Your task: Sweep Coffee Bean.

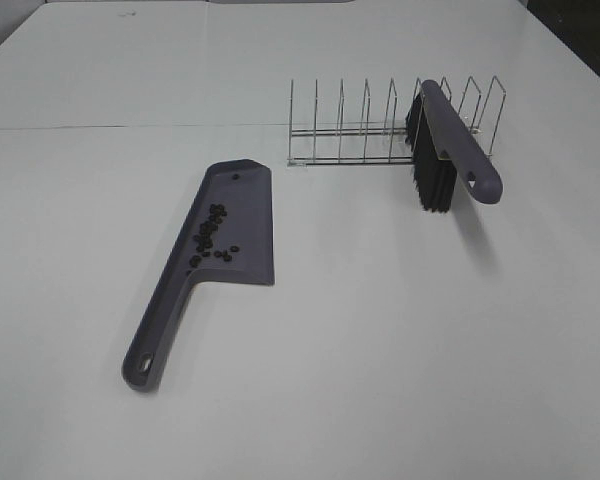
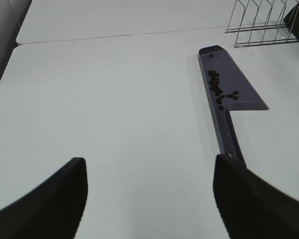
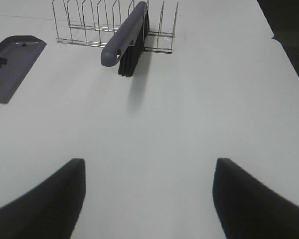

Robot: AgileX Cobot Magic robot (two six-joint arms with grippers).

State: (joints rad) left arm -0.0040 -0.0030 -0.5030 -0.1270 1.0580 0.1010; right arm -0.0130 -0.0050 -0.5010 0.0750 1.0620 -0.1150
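Several coffee beans (image 1: 211, 232) lie in the purple-grey dustpan (image 1: 242, 205), which lies flat on the white table with its handle toward the front left. They also show in the left wrist view (image 2: 218, 87) on the dustpan (image 2: 239, 84). A brush (image 1: 450, 140) with black bristles leans in the wire rack (image 1: 350, 130); it also shows in the right wrist view (image 3: 124, 37). My left gripper (image 2: 147, 199) is open and empty, short of the dustpan handle. My right gripper (image 3: 147, 199) is open and empty, short of the brush. Neither gripper shows in the exterior high view.
The wire rack (image 3: 84, 25) stands at the back of the table (image 1: 380, 330). A seam runs across the table behind the dustpan. The table's right edge and dark floor show in the right wrist view.
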